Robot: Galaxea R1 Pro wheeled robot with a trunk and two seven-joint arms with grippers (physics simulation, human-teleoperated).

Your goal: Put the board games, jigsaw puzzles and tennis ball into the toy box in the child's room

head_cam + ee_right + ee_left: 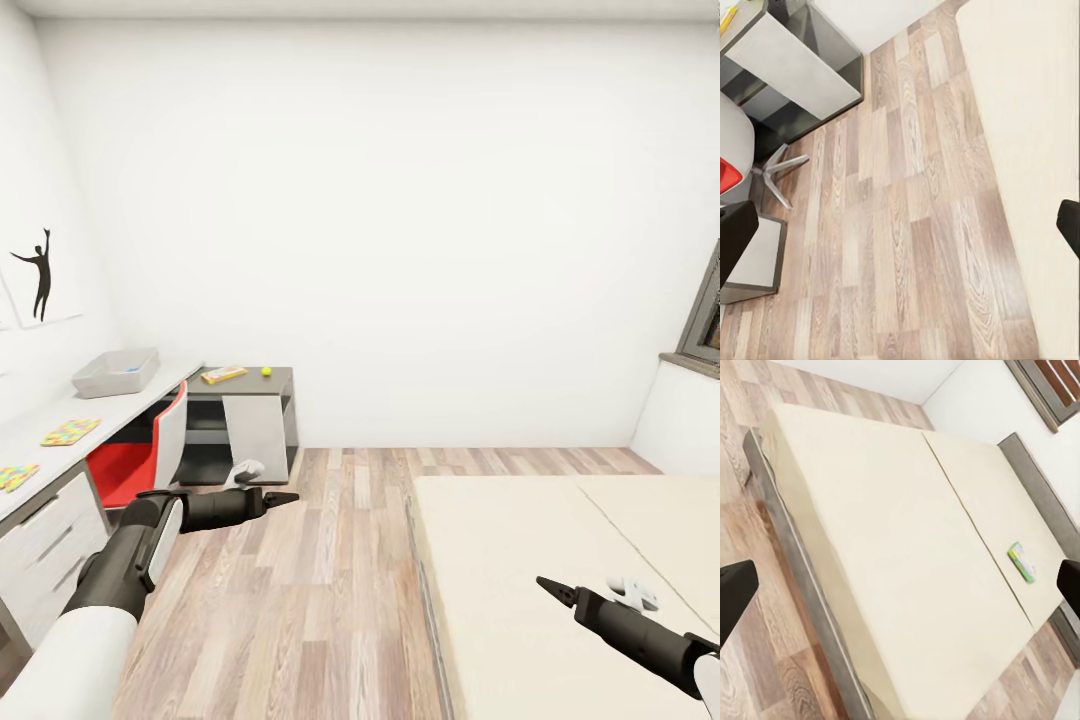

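The light-grey toy box [115, 372] stands on the long white table [40, 420] at the left wall. Two jigsaw puzzles [70, 432] [15, 476] lie flat on the table nearer me. A yellow-orange board game [223, 374] and the tennis ball [266, 371] rest on the dark-topped end unit. Another green board game [1021, 562] lies on the cream bed [892, 532] near the headboard. My left gripper [285, 496] [900, 589] hangs open over the floor, empty. My right gripper [553, 588] [900, 229] is open and empty over the bed [520, 560].
A red chair [130, 465] is tucked at the table, its base [776, 176] on the wood-plank floor [300, 600]. The floor runs between table and bed. A grey-framed window [705, 320] is at the right wall. The grey headboard [1042, 495] borders the bed's far side.
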